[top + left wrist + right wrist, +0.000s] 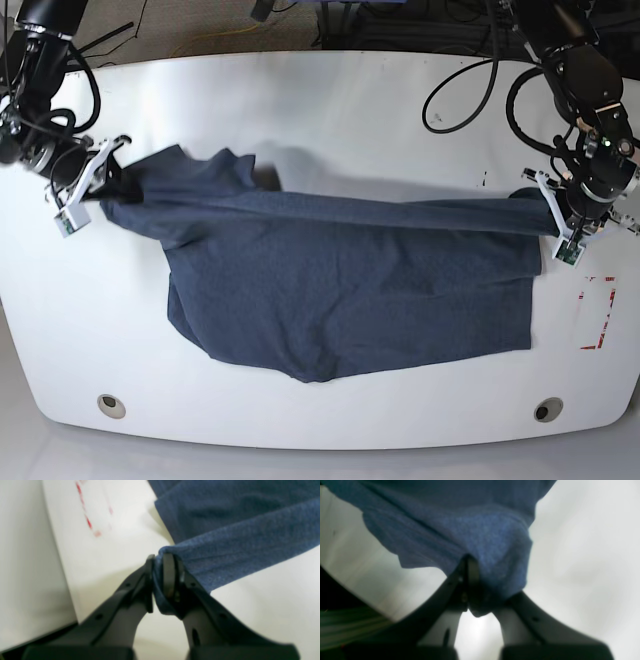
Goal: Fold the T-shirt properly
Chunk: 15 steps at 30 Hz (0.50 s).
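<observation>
T-shirt (350,300) lay spread on the white table (320,110), long axis running side to side in the base view, stretched taut along its upper edge between the two arms. Left gripper (158,580): jaws closed on a bunched fold of the cloth at the base view's right end, near red markings (597,315) on the table. Right gripper (472,585): jaws pinched shut on cloth at the opposite end, beside a rumpled sleeve. Lower body of the shirt sagged toward the near table edge. No lettering visible.
</observation>
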{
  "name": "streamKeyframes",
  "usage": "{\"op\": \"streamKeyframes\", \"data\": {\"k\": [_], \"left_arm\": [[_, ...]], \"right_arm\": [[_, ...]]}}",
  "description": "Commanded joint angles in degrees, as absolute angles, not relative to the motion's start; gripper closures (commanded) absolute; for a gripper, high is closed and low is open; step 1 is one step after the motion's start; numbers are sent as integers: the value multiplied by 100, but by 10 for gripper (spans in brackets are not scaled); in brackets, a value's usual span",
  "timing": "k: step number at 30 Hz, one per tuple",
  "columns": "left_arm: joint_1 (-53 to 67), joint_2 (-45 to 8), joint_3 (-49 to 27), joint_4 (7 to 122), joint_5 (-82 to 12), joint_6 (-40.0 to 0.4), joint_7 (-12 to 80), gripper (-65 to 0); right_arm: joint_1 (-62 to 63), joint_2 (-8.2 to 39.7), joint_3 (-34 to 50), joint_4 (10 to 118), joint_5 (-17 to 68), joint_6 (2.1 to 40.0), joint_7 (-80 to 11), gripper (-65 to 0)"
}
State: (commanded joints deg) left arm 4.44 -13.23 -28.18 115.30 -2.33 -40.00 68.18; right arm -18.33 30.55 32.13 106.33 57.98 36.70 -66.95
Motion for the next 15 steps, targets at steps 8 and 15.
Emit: {"op": "streamKeyframes", "data": {"k": [8,15], "left_arm": [[1288,-1305,-3090,11512,-233,-4000,5886,0],[435,-1297,-2642,11468,-215,-4000,5736,0]], "right_arm": [[-2484,2686,3213,10949,5789,3609,-6695,0],[-1437,2695,3081,10316,5481,3609,-6695,0]]}}
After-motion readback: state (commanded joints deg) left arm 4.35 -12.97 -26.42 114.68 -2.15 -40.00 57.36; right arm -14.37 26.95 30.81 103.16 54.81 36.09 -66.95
